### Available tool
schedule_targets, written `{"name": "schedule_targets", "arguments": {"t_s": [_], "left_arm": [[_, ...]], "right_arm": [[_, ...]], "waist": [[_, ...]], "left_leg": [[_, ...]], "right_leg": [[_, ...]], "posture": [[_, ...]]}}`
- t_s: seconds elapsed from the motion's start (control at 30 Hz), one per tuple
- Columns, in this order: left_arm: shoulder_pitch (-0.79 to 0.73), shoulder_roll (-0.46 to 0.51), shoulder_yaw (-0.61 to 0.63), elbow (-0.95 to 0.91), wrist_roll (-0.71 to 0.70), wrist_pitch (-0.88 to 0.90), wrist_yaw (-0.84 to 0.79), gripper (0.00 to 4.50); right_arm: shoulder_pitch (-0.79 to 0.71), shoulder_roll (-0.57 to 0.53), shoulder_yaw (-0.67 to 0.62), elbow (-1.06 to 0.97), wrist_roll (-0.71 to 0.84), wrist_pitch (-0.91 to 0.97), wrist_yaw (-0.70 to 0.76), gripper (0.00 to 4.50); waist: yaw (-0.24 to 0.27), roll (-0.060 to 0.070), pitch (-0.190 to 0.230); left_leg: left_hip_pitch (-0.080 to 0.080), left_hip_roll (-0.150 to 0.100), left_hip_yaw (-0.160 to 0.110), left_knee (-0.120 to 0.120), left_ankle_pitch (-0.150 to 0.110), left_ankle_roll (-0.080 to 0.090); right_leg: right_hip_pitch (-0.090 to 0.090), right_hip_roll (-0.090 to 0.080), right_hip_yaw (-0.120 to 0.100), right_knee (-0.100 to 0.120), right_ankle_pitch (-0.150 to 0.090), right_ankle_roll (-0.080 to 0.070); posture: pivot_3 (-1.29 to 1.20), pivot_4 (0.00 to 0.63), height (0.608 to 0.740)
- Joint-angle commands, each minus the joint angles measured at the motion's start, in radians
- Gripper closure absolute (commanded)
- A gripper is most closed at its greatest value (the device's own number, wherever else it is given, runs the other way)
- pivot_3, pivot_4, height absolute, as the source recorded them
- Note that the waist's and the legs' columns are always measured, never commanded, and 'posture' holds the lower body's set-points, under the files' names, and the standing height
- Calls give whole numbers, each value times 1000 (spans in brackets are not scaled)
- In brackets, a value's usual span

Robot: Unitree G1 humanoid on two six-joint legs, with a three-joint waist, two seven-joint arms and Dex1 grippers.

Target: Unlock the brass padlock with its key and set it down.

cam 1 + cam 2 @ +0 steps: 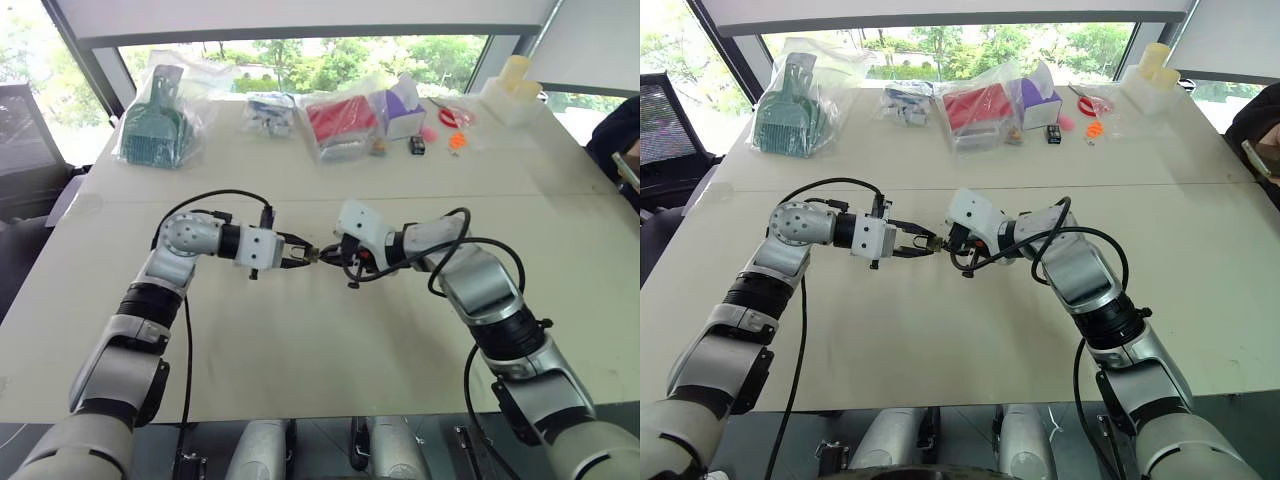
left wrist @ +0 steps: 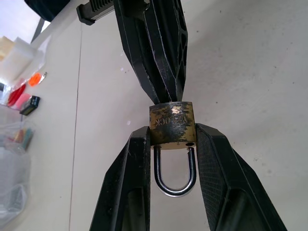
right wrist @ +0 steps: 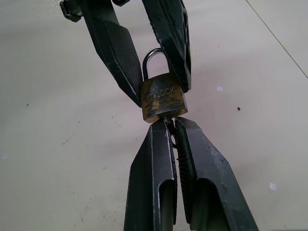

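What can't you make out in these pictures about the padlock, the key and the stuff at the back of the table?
- The key: right wrist view, a sliver shows between the shut right gripper fingers; its blade, and whether it has turned, is hidden.
- The brass padlock: its shackle looks popped up in the left wrist view, one leg out of its hole, but the other leg's end is hidden. The left gripper clamps the body.
- Bagged clutter: head views, contents too small, veiled by plastic.

A lab: white table (image 1: 300, 350), bagged test items (image 1: 160, 115), big window (image 1: 300, 50).

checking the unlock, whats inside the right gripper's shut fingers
A thin silvery key shows between them, at the brass padlock base. Its tip is hidden, and the silvery shackle looks open.
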Motion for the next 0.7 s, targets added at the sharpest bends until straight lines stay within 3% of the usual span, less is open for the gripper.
{"name": "schedule_targets", "arguments": {"t_s": [0.03, 0.2, 0.37, 0.53, 0.63, 0.7], "left_arm": [[-59, -26, -4, -26, -17, -102, 40, 3746], [-75, -24, 16, 23, -41, -76, 43, 3746], [-110, -12, 5, 99, 34, -274, 106, 3746], [-136, -14, -7, 148, 59, -380, 156, 3746], [-141, -13, -18, 170, 54, -344, 153, 3746], [-126, -25, -5, 153, -17, -214, 114, 3746]], "right_arm": [[0, 30, 17, -62, 52, 7, -6, 4452], [45, 13, 23, -92, 27, -48, -47, 4452], [77, -2, 17, -147, 106, 89, -15, 4452], [67, 3, 8, -145, 108, 80, -44, 4452], [56, -3, 16, -114, 34, -94, -97, 4452], [55, -36, 49, -73, -44, -279, -124, 4452]], "waist": [[0, 0, 0], [-1, 0, 0], [0, 0, 0], [0, 0, 0], [-1, 0, 0], [-1, 0, 0]], "left_leg": [[0, 0, 0, 0, 0, 0], [0, 0, 0, 0, 0, 0], [0, 0, 0, 0, 0, 0], [0, 0, 0, 0, 0, 0], [0, 0, 0, 0, 0, 0], [0, 0, 0, 0, 0, 0]], "right_leg": [[0, 0, 0, 0, 0, 0], [0, 0, 0, 0, 0, 0], [0, 0, 0, 0, 0, 0], [0, 0, 0, 0, 0, 0], [0, 0, 0, 0, 0, 0], [0, 0, 0, 0, 0, 0]], "posture": [[0, 150, 740], [0, 150, 740], [0, 150, 740], [0, 150, 740], [0, 150, 740], [0, 150, 740]]}}
